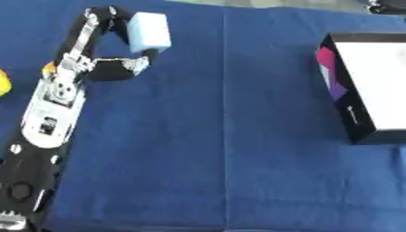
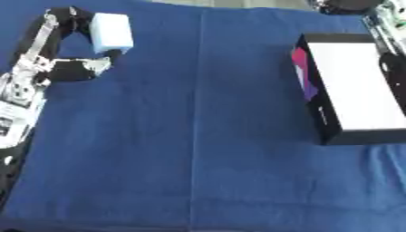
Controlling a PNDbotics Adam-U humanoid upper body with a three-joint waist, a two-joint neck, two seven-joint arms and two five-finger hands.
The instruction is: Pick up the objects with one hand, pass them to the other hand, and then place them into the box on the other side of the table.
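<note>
A light blue foam block (image 1: 149, 31) is held at the far left of the blue table. My left hand (image 1: 107, 69) is shut on it, with long black fingers arched over its top left corner and the thumb under its lower edge. The left arm runs up the left edge from the lower left corner. A black box (image 1: 339, 97) with a white inside and a pink and purple print on its left wall lies at the right. Part of my right arm or hand (image 2: 390, 27) shows at the upper right edge, beside the box's far corner.
A blue cloth (image 1: 222, 149) covers the whole table, with a fold line down its middle. A yellow object (image 1: 3, 82) pokes in at the left edge beside my left arm. My right hand shows at the table's far edge.
</note>
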